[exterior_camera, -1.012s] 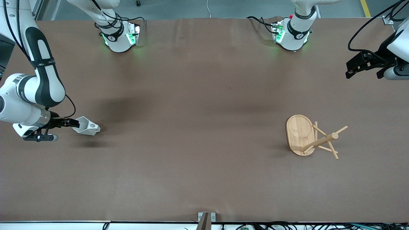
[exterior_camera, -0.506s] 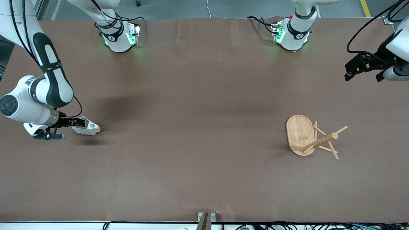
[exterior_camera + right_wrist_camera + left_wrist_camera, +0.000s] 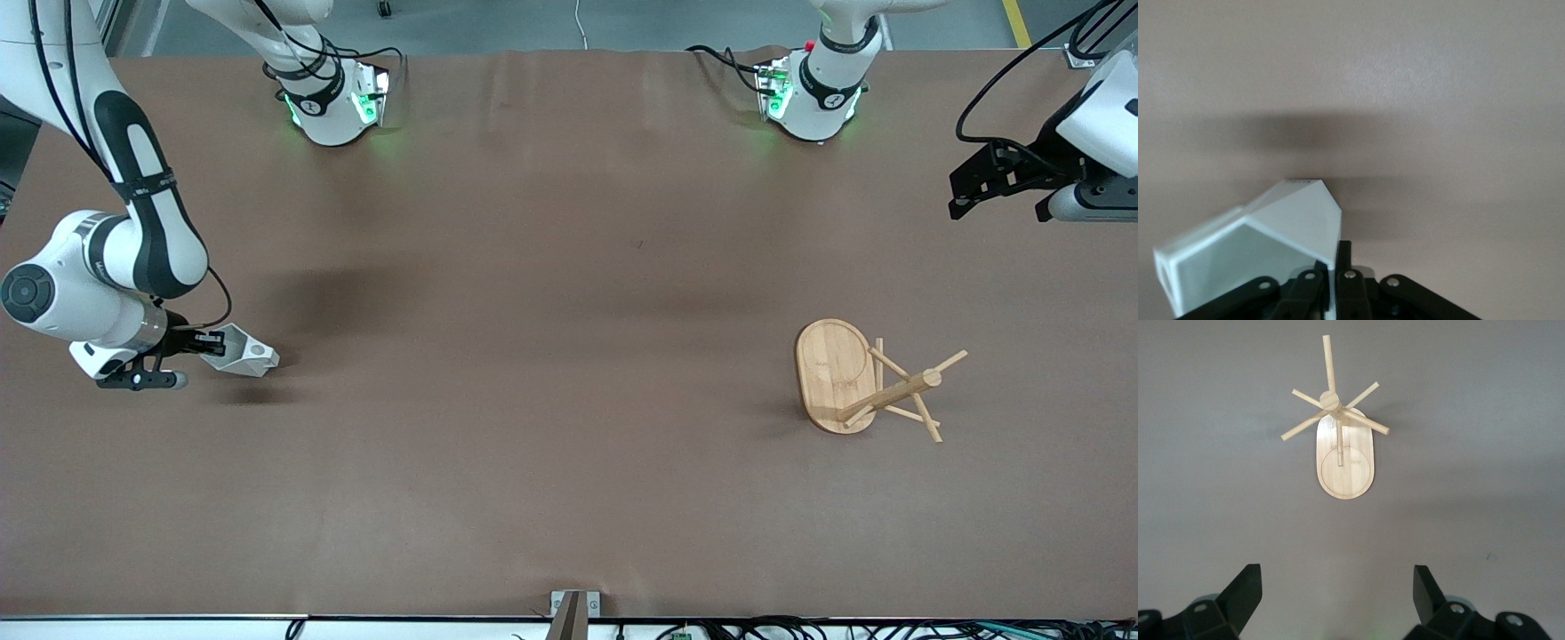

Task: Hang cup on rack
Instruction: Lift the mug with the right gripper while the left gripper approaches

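And there's the cup, a small matte white thing with flat, angular facets narrowing to a tight base, a little round hole showing on its side. It lies tipped on the brown table at the right arm's end, well apart from the rack, open mouth turned toward the right gripper. That gripper sits low at the cup's rim, fingers pressed together on the thin wall of it, one inside the mouth and one outside.

The rack is light bamboo, an oval flat base with one central post and thin pegs fanning off at angles. It stands toward the left arm's end of the table, nothing touching it.

Now the left gripper, up in the air over the table edge at that same end, fingers spread wide apart with nothing between them; that arm waits.

The right wrist view gives what the front one can't: the cup close up, its white wall caught edge-on between the two black fingertips, and the hollow inside visible. The hole shows there too.

The left wrist view looks down on the rack, post end-on with the pegs radiating like spokes, the oval base plain beneath, and the left gripper with its two dark fingers well apart.
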Robot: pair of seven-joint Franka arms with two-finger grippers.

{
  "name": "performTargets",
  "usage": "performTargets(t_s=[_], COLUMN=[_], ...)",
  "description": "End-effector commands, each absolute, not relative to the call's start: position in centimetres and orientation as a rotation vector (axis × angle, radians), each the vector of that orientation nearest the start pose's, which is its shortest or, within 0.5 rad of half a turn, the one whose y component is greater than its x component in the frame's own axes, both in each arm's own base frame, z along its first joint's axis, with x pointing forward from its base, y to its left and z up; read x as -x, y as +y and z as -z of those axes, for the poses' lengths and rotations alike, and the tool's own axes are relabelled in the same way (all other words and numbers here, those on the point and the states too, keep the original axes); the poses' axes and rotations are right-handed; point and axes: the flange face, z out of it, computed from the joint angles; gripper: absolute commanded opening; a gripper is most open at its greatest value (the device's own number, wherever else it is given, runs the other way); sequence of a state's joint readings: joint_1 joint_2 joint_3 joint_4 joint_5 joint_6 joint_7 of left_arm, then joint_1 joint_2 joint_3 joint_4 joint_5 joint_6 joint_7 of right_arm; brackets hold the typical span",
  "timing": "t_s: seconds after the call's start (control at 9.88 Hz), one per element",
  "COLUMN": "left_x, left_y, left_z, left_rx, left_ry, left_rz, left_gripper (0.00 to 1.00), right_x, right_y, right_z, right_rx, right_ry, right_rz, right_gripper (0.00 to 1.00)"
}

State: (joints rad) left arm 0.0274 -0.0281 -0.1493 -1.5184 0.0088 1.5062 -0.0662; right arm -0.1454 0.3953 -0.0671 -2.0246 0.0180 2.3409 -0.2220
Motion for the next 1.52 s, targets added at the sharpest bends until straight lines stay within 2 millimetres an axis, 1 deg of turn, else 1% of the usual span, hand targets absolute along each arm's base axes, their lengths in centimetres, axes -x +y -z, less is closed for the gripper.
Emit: performTargets(t_s=[0.0,0.1,0.2,0.3,0.4,0.51,0.61,0.71,0.81,0.91,1.01,1.11,1.21,1.32,1.42], left_x=[-53.7,-53.7,-53.7,-53.7,-53.8,-53.8,-53.8,-53.8,-53.8,-53.8,-53.8,-53.5,-53.0,-52.3,-51.7], left_y=[-6.7,-6.7,-7.1,-7.3,-7.5,-7.6,-7.8,-8.1,-9.3,-10.5,-12.3,-15.2,-18.0,-20.9,-23.4], left_z=[-64.3,-64.4,-64.4,-64.3,-64.1,-64.1,-64.2,-64.2,-64.1,-63.7,-63.1,-62.4,-61.7,-61.5,-61.3], left_rx=[3.13,3.129,3.128,3.129,3.128,3.128,3.13,3.131,3.132,3.135,3.143,3.133,3.124,3.115,3.117], left_ry=[0.093,0.093,0.102,0.107,0.112,0.117,0.124,0.132,0.165,0.21,0.279,0.384,0.471,0.558,0.649], left_rz=[-0.04,-0.037,-0.037,-0.04,-0.042,-0.042,-0.035,-0.033,-0.033,-0.049,-0.066,-0.088,-0.106,-0.1,-0.084], left_gripper=[1.0,1.0,1.0,1.0,1.0,1.0,1.0,1.0,1.0,1.0,1.0,1.0,1.0,1.0,1.0], right_x=[-58.3,-58.7,-58.9,-58.9,-58.5,-58.1,-57.7,-57.2,-56.9,-56.7,-56.6,-56.7,-56.4,-56.2,-56.1], right_y=[-12.0,-11.4,-10.3,-8.6,-6.6,-3.9,-0.7,1.8,4.6,7.2,9.9,11.8,14.2,16.9,19.4], right_z=[-28.4,-31.1,-34.2,-37.2,-39.7,-41.6,-43.9,-44.8,-45.7,-46.4,-47.0,-47.8,-48.4,-49.6,-50.8], right_rx=[3.134,3.129,3.125,3.124,3.12,3.114,3.069,3.005,2.933,2.871,2.815,2.755,2.677,2.602,2.525], right_ry=[-0.013,-0.031,-0.053,-0.088,-0.135,-0.196,-0.215,-0.209,-0.218,-0.234,-0.255,-0.241,-0.192,-0.171,-0.138], right_rz=[-0.086,-0.103,-0.11,-0.09,-0.073,-0.075,-0.023,-0.018,0.003,0.017,0.03,0.039,0.035,0.038,0.035], right_gripper=[0.0,0.0,0.0,0.0,0.0,0.0,0.0,0.0,0.0,0.0,0.0,0.0,0.0,0.0,0.0])
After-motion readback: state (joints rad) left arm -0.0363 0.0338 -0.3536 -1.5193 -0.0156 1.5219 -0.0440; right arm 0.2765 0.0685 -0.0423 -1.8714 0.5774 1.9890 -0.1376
